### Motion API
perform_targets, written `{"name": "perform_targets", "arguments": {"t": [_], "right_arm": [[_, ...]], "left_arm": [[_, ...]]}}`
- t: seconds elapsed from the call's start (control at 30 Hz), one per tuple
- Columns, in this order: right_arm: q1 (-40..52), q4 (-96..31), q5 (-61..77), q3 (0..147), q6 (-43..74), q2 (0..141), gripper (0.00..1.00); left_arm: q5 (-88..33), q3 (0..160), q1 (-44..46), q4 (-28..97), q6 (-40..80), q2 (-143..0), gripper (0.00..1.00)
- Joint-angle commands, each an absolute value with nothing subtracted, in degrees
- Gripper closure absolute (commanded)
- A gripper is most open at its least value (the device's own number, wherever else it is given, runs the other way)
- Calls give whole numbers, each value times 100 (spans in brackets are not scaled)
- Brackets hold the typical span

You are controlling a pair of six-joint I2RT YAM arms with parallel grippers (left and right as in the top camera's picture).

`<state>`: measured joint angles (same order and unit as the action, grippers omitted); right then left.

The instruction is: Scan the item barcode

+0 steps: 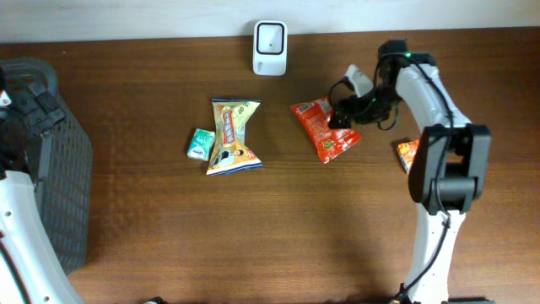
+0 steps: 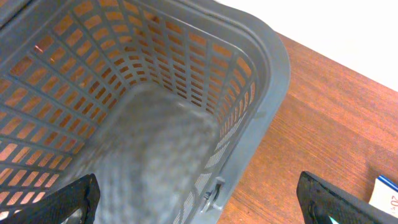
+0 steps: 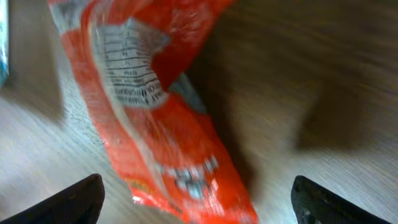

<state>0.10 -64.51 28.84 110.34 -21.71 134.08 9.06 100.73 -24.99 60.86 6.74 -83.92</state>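
A red snack bag (image 1: 325, 131) lies on the wooden table right of centre. In the right wrist view the red bag (image 3: 168, 124) shows its printed label side, blurred, lying on the table. My right gripper (image 3: 199, 200) hangs just above it, open, with one dark fingertip (image 3: 81, 199) on each side of the bag and neither touching it. From overhead the right gripper (image 1: 344, 114) sits over the bag's right edge. A white scanner (image 1: 270, 47) stands at the table's back edge. My left gripper (image 2: 199, 202) is open above the grey basket (image 2: 261, 81), holding nothing.
A yellow snack bag (image 1: 232, 137) and a small green pack (image 1: 200, 143) lie left of centre. An orange item (image 1: 407, 154) is partly hidden behind the right arm. The grey basket (image 1: 51, 169) fills the left edge. A white-and-blue box corner (image 2: 387, 190) shows in the left wrist view.
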Motion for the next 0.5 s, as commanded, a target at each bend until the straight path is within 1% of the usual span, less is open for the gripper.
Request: {"name": "perform_targets", "arguments": {"t": [0.0,0.13,0.2,0.27,0.3,0.33,0.37,0.4,0.47], "right_arm": [[47,-6370,3583,11004,-3133,13673,5],[95,-6191,3686,11004,-3129,13941,10],[123,-6202,3693,11004,-3087,14057,18],[123,-6281,3712,11004,-2915,14210,40],[123,-6324,3708,11002,-2808,14285,63],[123,-6377,3717,11002,-2749,14328,82],[123,-6434,3712,11002,-2628,14405,93],[123,-6464,3712,11002,-2547,14470,96],[121,-6510,3730,10975,-2432,14514,96]], "left_arm": [[928,10088,-2521,6080,727,-8420,1],[928,10088,-2521,6080,727,-8420,1],[928,10088,-2521,6080,727,-8420,1],[928,10088,-2521,6080,727,-8420,1],[928,10088,-2521,6080,727,-8420,1],[928,10088,-2521,6080,727,-8420,1],[928,10088,-2521,6080,727,-8420,1],[928,10088,-2521,6080,727,-8420,1],[928,10088,-2521,6080,727,-8420,1]]}}
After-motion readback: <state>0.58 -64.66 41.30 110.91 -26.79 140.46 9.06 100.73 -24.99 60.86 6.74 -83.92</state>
